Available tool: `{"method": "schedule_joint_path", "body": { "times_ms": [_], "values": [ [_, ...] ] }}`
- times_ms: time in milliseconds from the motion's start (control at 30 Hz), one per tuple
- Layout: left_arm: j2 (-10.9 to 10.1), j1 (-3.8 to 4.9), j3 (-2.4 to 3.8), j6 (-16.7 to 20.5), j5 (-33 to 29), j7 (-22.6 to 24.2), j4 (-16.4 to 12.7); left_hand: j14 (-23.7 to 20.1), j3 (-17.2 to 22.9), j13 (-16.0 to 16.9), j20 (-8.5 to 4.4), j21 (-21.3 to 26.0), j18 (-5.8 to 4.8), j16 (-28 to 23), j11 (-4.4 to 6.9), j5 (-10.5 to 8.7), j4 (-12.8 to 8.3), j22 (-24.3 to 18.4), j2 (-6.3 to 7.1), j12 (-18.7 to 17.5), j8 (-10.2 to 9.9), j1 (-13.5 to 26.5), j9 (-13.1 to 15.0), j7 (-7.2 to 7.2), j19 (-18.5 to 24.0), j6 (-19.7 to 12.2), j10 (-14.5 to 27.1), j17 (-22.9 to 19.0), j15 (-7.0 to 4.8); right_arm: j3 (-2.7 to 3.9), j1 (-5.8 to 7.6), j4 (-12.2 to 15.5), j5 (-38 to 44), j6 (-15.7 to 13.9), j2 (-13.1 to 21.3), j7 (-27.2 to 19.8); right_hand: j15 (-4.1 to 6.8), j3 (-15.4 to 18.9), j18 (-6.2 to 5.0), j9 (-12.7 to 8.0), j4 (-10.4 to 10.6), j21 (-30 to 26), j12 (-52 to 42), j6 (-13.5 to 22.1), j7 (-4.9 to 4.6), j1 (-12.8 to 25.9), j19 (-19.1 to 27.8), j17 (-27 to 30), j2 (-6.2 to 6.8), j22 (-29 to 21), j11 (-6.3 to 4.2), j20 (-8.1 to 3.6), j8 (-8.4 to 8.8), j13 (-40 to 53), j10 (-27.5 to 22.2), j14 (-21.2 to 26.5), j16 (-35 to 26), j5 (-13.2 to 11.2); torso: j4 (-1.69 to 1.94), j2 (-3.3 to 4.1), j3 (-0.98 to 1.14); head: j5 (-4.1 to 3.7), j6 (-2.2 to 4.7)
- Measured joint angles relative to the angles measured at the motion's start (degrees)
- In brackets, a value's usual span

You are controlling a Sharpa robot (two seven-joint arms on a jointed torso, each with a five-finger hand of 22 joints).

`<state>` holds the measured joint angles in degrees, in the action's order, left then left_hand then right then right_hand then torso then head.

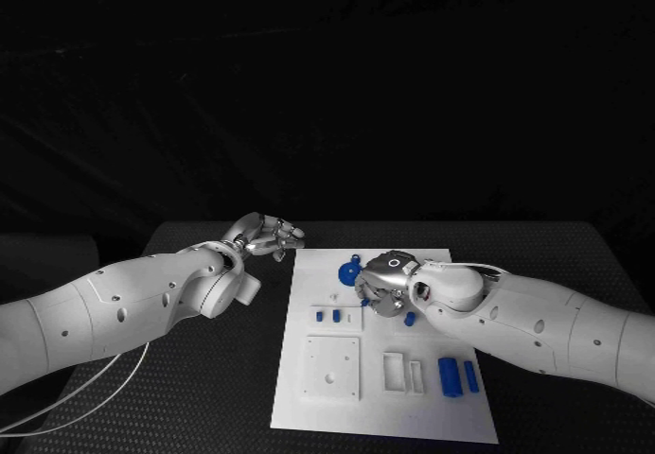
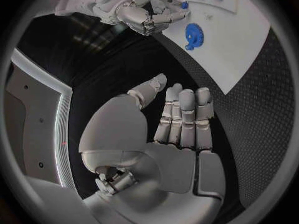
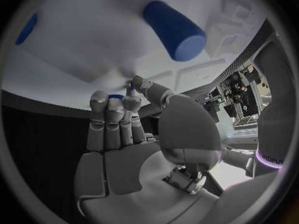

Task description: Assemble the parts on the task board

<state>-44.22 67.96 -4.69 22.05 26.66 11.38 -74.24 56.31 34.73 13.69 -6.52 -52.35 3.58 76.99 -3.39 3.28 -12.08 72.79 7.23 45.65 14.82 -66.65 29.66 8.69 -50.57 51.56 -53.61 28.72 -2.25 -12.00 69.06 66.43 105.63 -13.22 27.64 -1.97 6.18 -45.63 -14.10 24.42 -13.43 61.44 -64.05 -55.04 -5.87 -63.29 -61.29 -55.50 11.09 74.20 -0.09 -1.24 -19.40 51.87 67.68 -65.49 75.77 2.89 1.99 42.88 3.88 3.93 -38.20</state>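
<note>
The right hand [image 1: 389, 282] hovers over the white board [image 1: 308, 407], fingertips pinching a small blue peg [image 3: 131, 87]; a blue gear [image 1: 349, 273] lies just beside those fingers. Next likely comes seating the peg squarely. The left hand [image 1: 263, 234] waits empty, fingers apart.

Desk [image 1: 546, 246]: black, finely textured top, rounded far corners, running forward under and around the fingers.
Backdrop [image 1: 327, 104]: plain dark expanse beyond the fingers, behind the desk's far edge; no wall detail can be made out.
Light: dim overall; brightest on the desk near the fingers, fading to near black toward the far backdrop.
</note>
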Motion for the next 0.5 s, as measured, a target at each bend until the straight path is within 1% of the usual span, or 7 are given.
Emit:
{"method": "schedule_joint_path", "body": {
  "times_ms": [167,233,333,433,500],
  "values": [
    [0.01,0.0,0.0,0.02,0.0,-0.04,0.0,0.0,0.0,0.0,0.01,0.0,0.0,0.0,-0.01,0.0,0.0,0.0,0.0,0.0,0.0,0.0,0.0,0.13,0.0,-0.14,0.0,0.0,0.0,0.01,0.01,-0.04,0.0,0.06,-0.06,-0.01,0.0,0.0,0.01,0.01,0.0,0.0,0.0,-0.35,0.34,0.0,0.0,0.0,0.0,0.09,0.0,0.0,0.0,0.0,0.01,-0.01,0.0,0.0,0.01,0.01,-0.01,-0.01,-0.01],
    [0.01,0.0,0.0,0.02,0.0,-0.06,-0.02,0.0,0.0,-0.01,0.01,0.0,0.0,0.0,-0.01,0.0,0.0,-0.01,0.0,0.0,0.0,0.0,0.0,0.16,0.01,-0.18,0.0,0.0,0.01,0.01,0.01,-0.05,0.12,0.07,-0.12,0.08,-0.01,0.0,0.01,0.01,0.0,0.0,0.0,-0.63,0.62,0.0,0.0,0.0,0.0,0.11,-0.01,0.01,0.0,0.0,0.01,-0.01,0.0,0.0,0.02,0.01,-0.03,-0.04,-0.01],
    [0.01,0.0,0.0,0.02,0.0,-0.09,-0.07,0.01,0.0,0.0,-0.04,0.0,0.01,0.0,-0.01,0.0,0.0,-0.01,0.0,0.0,0.0,0.0,0.0,0.17,-0.04,-0.2,0.0,0.01,0.01,0.01,0.01,-0.06,0.34,0.18,-0.28,0.22,-0.08,0.02,0.01,0.05,0.02,0.34,0.0,-1.25,1.23,0.75,0.0,-0.06,0.37,0.22,-0.01,0.01,-0.52,0.0,0.02,-0.08,0.0,0.0,0.03,0.02,-0.03,-0.08,-0.01],
    [0.01,0.0,0.0,0.02,0.01,-0.11,-0.11,0.01,0.0,0.05,-0.12,0.0,0.0,0.0,-0.02,0.0,0.0,-0.01,0.0,0.0,0.0,0.0,0.01,0.17,-0.13,-0.2,-0.01,0.04,0.01,0.01,0.01,-0.05,0.61,0.33,-0.41,0.31,-0.08,0.42,0.01,0.19,0.08,0.34,0.0,-1.45,1.42,1.15,0.0,-0.07,0.37,0.22,-0.01,0.01,-0.55,0.0,0.03,-0.09,0.0,0.0,0.03,0.03,-0.03,-0.12,-0.01],
    [0.02,0.0,0.0,0.02,0.01,-0.13,-0.15,0.01,0.0,0.05,-0.12,0.0,0.01,0.0,-0.02,0.0,0.0,0.01,0.0,0.0,0.0,0.0,0.01,0.17,-0.13,-0.21,-0.01,0.04,0.01,0.02,0.02,-0.04,0.82,0.36,-0.46,0.38,-0.09,0.87,0.02,0.22,0.27,0.65,0.0,-1.76,1.72,1.2,0.0,-0.08,0.42,0.23,-0.32,0.01,-0.75,0.0,0.34,-0.09,0.0,0.0,0.03,0.04,-0.02,-0.13,-0.01]
  ]
}}
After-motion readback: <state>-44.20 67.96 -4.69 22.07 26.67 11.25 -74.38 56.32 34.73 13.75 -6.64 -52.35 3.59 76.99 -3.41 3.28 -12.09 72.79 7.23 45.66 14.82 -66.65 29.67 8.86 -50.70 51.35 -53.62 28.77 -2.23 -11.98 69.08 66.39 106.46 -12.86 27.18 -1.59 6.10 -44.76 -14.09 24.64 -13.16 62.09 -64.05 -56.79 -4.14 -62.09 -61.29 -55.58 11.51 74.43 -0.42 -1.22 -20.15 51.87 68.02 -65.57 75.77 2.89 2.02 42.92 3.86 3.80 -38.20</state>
